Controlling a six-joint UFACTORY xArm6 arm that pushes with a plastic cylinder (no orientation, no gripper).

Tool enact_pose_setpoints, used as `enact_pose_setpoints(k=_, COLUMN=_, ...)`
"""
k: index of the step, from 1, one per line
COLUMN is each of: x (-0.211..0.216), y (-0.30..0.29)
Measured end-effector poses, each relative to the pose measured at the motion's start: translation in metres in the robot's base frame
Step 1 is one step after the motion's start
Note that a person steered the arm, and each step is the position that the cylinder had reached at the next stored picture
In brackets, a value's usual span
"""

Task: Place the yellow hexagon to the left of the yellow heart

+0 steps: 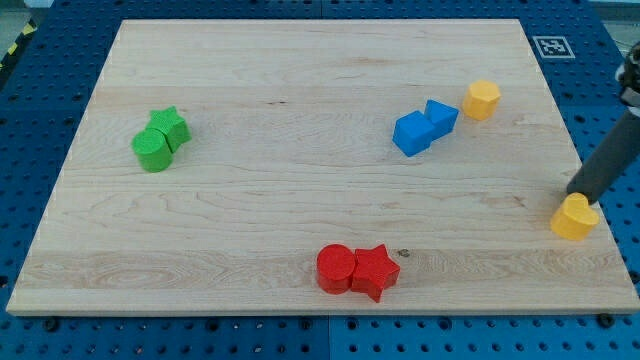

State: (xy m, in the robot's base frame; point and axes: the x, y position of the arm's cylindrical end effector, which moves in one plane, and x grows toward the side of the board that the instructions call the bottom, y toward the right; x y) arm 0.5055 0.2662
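Pale wooden board (pixel 300 150): small, rigid, probably light yellow hexagon block (pixel 481 99), untouched, wants a flat-side push; my tip (pixel 574 197), grasping nothing, touches the yellow heart block (pixel 575 218).

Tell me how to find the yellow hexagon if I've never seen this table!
Start at the wooden board and go toward its corner at the view's top right. There, just right of the two touching blue blocks, sits the yellow hexagon. The only other yellow block, the yellow heart, sits lower down, against my tip.
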Motion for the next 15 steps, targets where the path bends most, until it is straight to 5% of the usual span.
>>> enact_pose_setpoints(k=3, x=0.046, y=-0.017)
enact_pose_setpoints(k=5, x=0.031, y=-0.026)
enact_pose_setpoints(k=8, x=-0.148, y=0.016)
enact_pose_setpoints(k=10, x=-0.204, y=-0.062)
enact_pose_setpoints(k=12, x=-0.103, y=-0.058)
enact_pose_setpoints(k=14, x=-0.131, y=-0.076)
enact_pose_setpoints(k=15, x=-0.098, y=-0.084)
